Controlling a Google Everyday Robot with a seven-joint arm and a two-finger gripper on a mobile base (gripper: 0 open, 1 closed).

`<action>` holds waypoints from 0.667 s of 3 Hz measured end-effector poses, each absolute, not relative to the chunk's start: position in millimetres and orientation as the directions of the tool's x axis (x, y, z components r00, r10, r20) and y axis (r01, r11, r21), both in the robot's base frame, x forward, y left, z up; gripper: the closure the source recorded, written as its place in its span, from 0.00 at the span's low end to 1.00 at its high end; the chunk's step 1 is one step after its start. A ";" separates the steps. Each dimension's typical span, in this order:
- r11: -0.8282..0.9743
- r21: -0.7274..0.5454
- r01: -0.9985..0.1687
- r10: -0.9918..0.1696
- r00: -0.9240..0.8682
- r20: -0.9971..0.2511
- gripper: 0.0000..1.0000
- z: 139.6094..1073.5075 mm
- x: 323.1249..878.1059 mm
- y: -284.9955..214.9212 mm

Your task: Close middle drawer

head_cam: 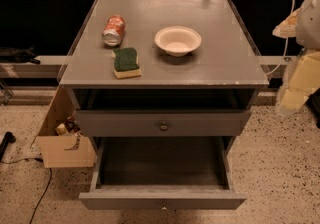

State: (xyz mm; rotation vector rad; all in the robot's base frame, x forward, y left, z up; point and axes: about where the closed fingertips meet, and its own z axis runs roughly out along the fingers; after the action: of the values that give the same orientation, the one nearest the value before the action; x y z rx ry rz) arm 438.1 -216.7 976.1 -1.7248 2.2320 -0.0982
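Note:
The middle drawer [162, 200] is a wide, shallow grey drawer, pulled far out toward me. Its dark inside [161, 160] holds nothing, and a small round knob [163, 207] sits on its flat front. The uppermost grey drawer [163, 123] with its own knob stands just above it, only slightly out, with a dark gap over it. The lowest drawer is hidden under the open one. My gripper [294, 95] hangs blurred at the right edge, to the right of the cabinet, above drawer height and touching nothing.
On the grey cabinet top [225, 63] lie a red soda can [114, 30] on its side, a green-and-yellow sponge [126, 62] and a white bowl [177, 40]. A cardboard box [62, 138] stands on the floor at the left. A black cable [40, 195] runs across the speckled floor.

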 end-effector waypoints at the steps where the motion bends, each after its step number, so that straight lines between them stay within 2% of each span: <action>1: 0.270 -0.245 -0.931 -0.953 -0.222 -0.207 0.00 976.1 438.1 -216.7; 2: 0.281 -0.244 -0.928 -0.948 -0.228 -0.223 0.00 973.2 438.3 -218.0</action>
State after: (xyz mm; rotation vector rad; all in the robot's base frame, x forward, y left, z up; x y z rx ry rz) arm 438.3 -218.0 973.2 -1.7065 2.2309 -0.0847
